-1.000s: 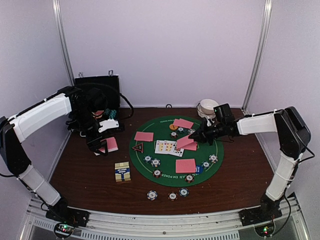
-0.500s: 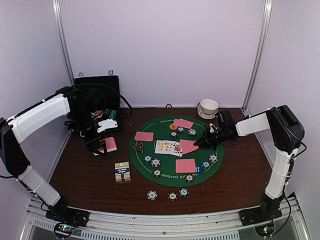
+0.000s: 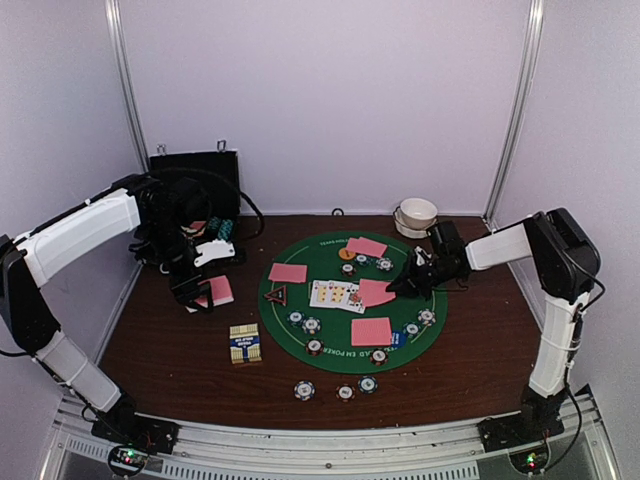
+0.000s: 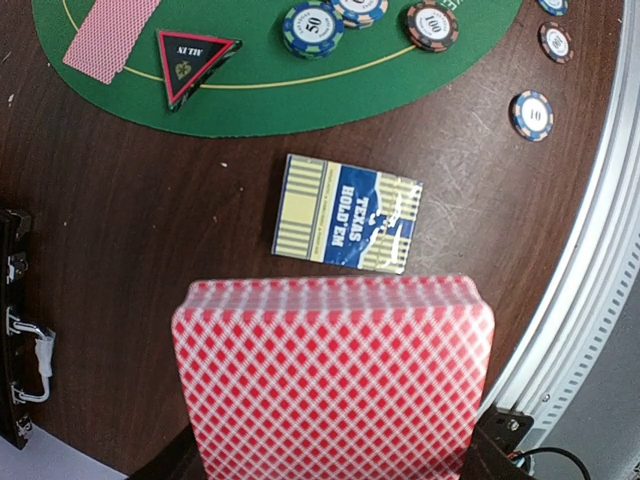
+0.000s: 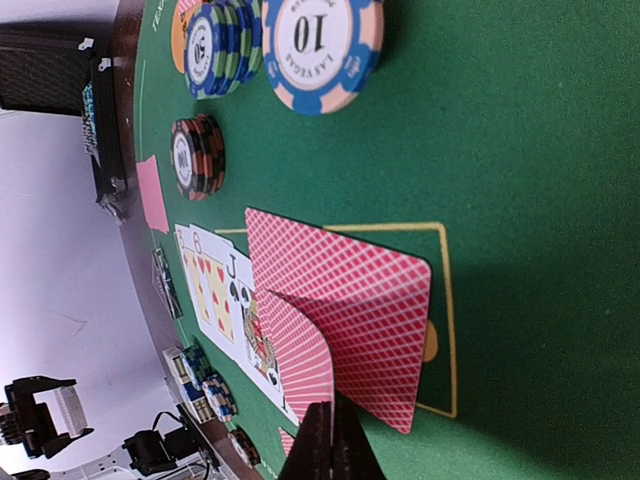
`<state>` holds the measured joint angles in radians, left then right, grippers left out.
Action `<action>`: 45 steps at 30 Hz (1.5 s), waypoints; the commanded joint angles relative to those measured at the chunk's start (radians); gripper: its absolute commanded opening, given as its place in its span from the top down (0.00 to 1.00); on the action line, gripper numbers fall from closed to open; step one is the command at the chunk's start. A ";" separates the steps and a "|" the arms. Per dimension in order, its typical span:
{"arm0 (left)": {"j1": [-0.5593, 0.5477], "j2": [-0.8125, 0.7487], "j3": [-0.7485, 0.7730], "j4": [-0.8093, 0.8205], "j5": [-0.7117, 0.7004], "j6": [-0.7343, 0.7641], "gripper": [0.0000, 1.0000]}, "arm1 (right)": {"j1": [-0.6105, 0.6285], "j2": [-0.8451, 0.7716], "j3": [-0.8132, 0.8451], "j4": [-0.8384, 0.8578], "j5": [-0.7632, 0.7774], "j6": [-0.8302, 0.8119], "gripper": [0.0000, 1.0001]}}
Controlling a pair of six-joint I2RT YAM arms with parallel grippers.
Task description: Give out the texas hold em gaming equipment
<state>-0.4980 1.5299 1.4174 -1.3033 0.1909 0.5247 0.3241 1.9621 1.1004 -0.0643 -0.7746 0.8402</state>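
The left jaws are clamped on a deck of pink-backed cards (image 4: 332, 385), held over the left part of the table (image 4: 120, 220), off the green mat (image 5: 520, 200). Beneath the deck in the wrist view, the blue-and-yellow card box (image 4: 347, 213) lies flat on the wood, and beyond it the red triangular button (image 4: 195, 62) sits just inside the mat's edge. The right jaws are pressed together on the edge of a single pink-backed card (image 5: 300, 355), which curls up off the mat and overlaps a second face-down card (image 5: 360, 300). A row of face-up cards (image 5: 215, 290) lies just beside them. Stacks of striped chips (image 5: 322, 40) stand farther along the mat. Three lone chips (image 3: 345, 392) rest on bare wood near the table's front edge.
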 commanded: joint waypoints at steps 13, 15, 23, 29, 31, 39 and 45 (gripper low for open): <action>0.007 -0.031 -0.010 0.025 0.021 0.014 1.00 | 0.055 0.033 0.192 -0.328 0.223 -0.232 0.98; 0.009 -0.032 -0.014 0.026 0.022 0.014 1.00 | 0.067 0.039 0.202 -0.354 0.248 -0.250 0.97; 0.009 -0.038 -0.023 0.026 0.024 0.015 1.00 | 0.094 0.040 0.251 -0.462 0.363 -0.311 0.82; 0.011 -0.038 -0.028 0.028 0.032 0.016 1.00 | 0.100 0.024 0.280 -0.513 0.420 -0.345 0.65; 0.013 -0.040 -0.032 0.030 0.032 0.015 1.00 | 0.101 0.022 0.294 -0.529 0.432 -0.354 0.60; 0.042 -0.048 -0.068 0.044 0.032 0.024 1.00 | 0.107 0.010 0.350 -0.575 0.459 -0.382 0.43; 0.079 -0.071 -0.144 0.087 0.013 0.041 1.00 | 0.108 -0.036 0.386 -0.623 0.490 -0.398 0.31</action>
<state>-0.4431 1.5021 1.3193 -1.2671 0.2028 0.5377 0.4217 1.9945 1.4521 -0.6399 -0.3351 0.4603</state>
